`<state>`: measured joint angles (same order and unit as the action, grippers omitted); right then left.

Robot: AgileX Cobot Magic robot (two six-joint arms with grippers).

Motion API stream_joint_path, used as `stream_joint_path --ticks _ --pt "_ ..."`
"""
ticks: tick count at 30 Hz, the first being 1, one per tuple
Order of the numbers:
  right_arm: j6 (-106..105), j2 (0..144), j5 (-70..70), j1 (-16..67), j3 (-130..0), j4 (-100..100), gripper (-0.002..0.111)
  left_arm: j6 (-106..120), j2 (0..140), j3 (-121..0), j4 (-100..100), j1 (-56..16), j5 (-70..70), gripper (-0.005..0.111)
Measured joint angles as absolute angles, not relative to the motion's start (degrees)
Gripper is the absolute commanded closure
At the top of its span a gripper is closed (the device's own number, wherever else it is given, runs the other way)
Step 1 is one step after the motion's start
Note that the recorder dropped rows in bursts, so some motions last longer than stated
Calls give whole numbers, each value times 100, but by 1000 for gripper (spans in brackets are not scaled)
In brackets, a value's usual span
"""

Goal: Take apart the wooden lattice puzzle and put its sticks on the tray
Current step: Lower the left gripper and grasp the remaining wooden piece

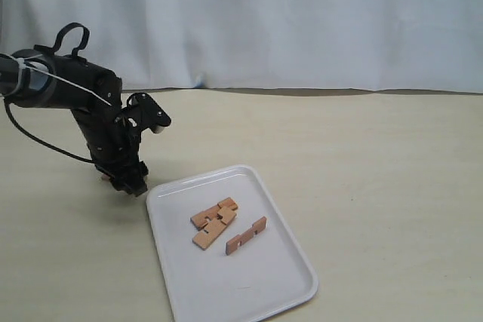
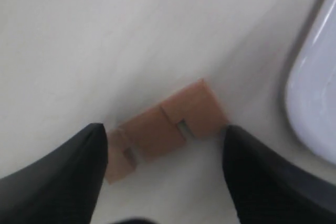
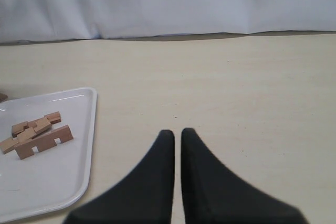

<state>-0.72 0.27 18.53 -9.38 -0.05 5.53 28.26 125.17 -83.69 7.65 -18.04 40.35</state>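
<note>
The left arm's black hand [image 1: 130, 184] is down at the pale beige counter [image 1: 377, 171], at about 10 o'clock from the large white rectangular plastic tray with rounded corners and a low rim [image 1: 290, 277] and just off its far left corner. In the left wrist view its two black fingers [image 2: 73, 171] are spread wide on either side of a short flat light-brown wooden slat with square notches [image 2: 173, 121]. This slat lies flat on the counter beside the tray's rim [image 2: 294, 77], not on the tray. Each end of the slat comes right up to a finger's inner face, and I cannot tell whether the fingers press on it or only flank it. On the tray, a small light-brown cluster of notched slats [image 1: 213, 220] lies near the middle, its pieces overlapping. One more loose notched slat [image 1: 246, 235] stands on its long edge just beside the cluster, at about 4 o'clock from it. The right wrist view shows the same cluster [image 3: 32, 127] and the loose slat [image 3: 44, 141] on the tray [image 3: 79, 177]. That view also shows the right arm's black hand [image 3: 177, 142] clenched, its fingers nearly touching with nothing between them, above bare counter well apart from the tray. A white curtain [image 1: 264, 20] hangs behind the counter.
</note>
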Motion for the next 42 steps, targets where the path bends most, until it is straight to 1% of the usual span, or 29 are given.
stream_joint_path --ticks 13,21,27,37,39,42 --pt "-72 27 1853 -938 -5 553 104 2873 12611 -8430 802 -1737 4041 45" --pt "-72 27 1853 -938 -5 553 104 3000 12657 -8537 -97 -1650 4257 45" --pt "-72 27 1853 -938 -5 553 104 3050 12706 -8700 -836 -1338 4461 45" --pt "-72 27 1853 -938 -5 553 104 2880 12711 -8700 -1275 -1189 4046 45" --pt "-72 27 1853 -938 -5 553 104 2858 12711 -8700 -1360 -1189 3946 40" --pt "-72 27 1853 -938 -5 553 104 2699 12711 -8700 -1370 -1189 3901 22"
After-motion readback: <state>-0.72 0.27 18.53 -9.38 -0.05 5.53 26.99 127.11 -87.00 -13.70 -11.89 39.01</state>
